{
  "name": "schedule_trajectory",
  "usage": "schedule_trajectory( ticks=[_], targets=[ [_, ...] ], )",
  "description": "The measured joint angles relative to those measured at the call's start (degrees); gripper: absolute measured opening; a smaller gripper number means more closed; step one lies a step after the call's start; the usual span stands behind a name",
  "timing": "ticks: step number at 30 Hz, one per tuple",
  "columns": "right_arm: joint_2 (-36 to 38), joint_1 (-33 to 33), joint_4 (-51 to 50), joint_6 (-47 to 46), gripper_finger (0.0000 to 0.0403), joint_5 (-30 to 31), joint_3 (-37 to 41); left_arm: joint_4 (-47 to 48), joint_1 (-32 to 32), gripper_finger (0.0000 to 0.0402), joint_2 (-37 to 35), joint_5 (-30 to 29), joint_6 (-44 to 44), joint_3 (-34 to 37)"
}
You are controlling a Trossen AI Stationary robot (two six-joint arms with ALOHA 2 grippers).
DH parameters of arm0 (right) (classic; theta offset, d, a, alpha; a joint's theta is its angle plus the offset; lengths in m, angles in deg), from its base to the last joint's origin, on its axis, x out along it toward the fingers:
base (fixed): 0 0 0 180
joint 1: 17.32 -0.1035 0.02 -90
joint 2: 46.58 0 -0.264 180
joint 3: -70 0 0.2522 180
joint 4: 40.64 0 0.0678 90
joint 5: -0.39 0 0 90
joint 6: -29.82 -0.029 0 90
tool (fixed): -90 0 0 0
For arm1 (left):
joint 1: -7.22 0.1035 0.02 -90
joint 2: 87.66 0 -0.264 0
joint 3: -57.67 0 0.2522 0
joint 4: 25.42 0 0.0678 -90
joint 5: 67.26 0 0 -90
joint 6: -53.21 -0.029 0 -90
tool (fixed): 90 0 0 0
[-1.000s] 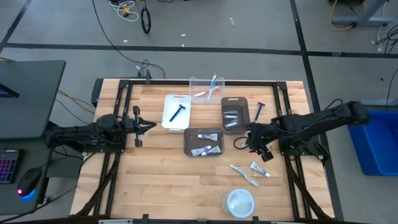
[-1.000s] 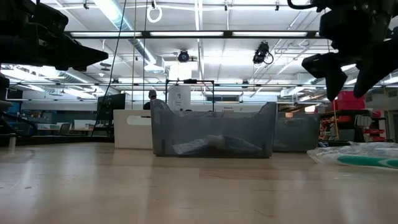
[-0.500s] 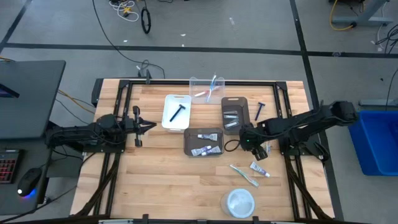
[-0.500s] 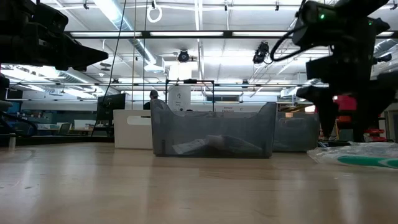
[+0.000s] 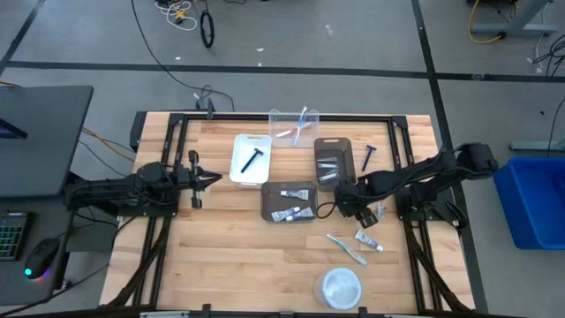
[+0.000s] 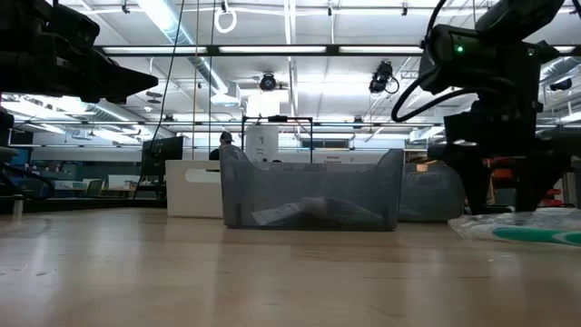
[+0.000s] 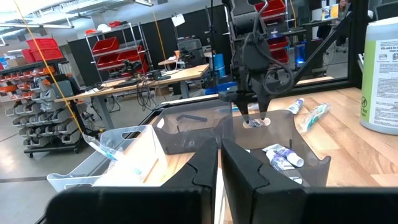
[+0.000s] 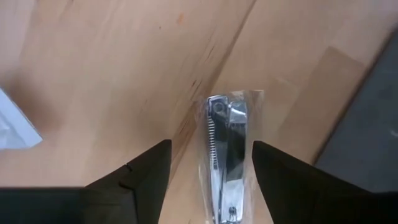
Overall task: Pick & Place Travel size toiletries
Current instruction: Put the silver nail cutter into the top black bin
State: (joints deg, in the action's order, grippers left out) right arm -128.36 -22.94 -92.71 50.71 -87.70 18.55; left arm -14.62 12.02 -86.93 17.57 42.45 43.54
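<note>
Right fingers (image 8: 143, 171): spread, astride wrapped clipper (image 8: 225, 165) on table (image 8: 93, 74)
Left gripper (image 5: 196, 180): pressed together, waiting well apart
Bin (image 8: 373, 130): beside clipper

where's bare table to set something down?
Bare wood: front-left, between the left gripper and white dish; also the strip left of the white bin. Crowded: the bins at centre-back, and around the right gripper with toothbrush and toothpaste.
</note>
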Motion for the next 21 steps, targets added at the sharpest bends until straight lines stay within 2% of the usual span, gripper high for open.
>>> schedule_trajectory(
  ticks=[9,21],
  targets=[
    [-2.77,0.0,0.91,0.07,0.0208,-0.2,-0.22,0.0,0.02,0.0027,0.01,0.0,0.02,-0.01],
    [-2.75,-0.82,0.47,-0.46,0.0166,-0.61,-0.15,0.0,0.0,0.0027,0.01,0.0,0.0,-0.01]
  ],
)
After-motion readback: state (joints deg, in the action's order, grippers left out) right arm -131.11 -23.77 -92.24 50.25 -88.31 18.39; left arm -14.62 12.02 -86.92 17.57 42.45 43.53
